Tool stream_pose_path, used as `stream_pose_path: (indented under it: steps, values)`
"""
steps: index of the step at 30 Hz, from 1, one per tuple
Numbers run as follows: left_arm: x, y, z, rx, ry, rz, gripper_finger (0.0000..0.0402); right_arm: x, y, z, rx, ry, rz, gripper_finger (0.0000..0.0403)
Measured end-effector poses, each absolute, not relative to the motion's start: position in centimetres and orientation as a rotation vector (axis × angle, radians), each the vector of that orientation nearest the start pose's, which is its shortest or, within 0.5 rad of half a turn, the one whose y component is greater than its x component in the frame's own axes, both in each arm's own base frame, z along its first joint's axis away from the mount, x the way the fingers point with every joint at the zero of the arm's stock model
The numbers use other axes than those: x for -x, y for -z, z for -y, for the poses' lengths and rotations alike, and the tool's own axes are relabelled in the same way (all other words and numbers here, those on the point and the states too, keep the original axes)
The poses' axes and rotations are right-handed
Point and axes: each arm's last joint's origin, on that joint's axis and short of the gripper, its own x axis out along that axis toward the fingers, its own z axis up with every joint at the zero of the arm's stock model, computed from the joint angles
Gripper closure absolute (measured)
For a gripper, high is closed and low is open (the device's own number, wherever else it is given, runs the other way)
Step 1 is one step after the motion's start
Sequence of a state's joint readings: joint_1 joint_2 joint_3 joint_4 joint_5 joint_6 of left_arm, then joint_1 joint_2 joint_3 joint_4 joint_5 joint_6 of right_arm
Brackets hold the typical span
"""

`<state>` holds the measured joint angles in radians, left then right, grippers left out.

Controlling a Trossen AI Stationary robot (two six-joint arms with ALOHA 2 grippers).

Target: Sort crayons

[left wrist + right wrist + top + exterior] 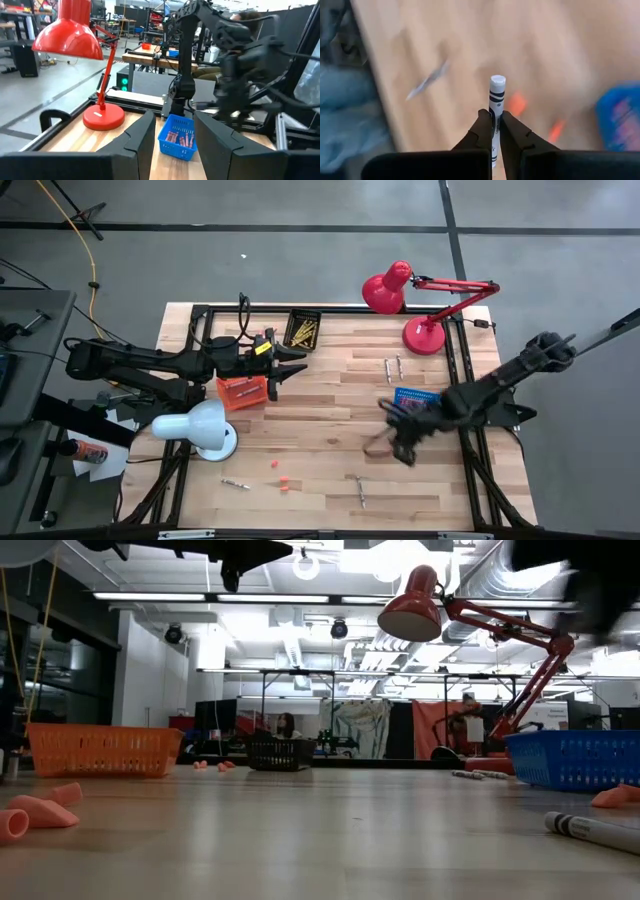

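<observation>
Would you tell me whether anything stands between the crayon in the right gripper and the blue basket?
Two orange pieces do. The right gripper is shut on a white crayon right beside the blue basket.

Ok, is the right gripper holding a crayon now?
Yes, in the right wrist view the right gripper is shut on a white crayon that sticks out past its jaws.

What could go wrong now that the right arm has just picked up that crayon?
The right tool pinches the white crayon near its middle, with less than half of it sticking out past the fingertips, so it might pivot or slip during the carry. The arm looks blurred, likely moving fast, which adds to that. It is also close to the blue basket, so a swing could nudge it.
</observation>
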<state>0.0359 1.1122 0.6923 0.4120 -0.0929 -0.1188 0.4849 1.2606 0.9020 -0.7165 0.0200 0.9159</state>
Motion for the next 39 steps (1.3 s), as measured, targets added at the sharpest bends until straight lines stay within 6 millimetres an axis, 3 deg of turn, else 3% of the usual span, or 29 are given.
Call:
stream_pose_path:
  steps: [9,15,21,39]
  values:
    - [-24.8,-29.4,-1.2,0.145,-0.127,-0.002,0.0277,-27.8,-24.9,-3.1,-0.239,0.097,-0.692,0.0402]
    - [-24.8,-29.4,-1.2,0.139,-0.129,-0.003,0.0277,-30.3,-27.6,0.5,-0.188,0.051,-0.32,0.0402]
    - [-24.8,-29.4,-1.2,0.175,-0.129,-0.002,0.0277,-30.6,-29.5,1.1,-0.075,-0.07,-0.135,0.0402]
    - [-24.8,-29.4,-1.2,0.18,-0.131,-0.003,0.0277,-30.6,-29.5,1.0,-0.091,-0.076,-0.141,0.0402]
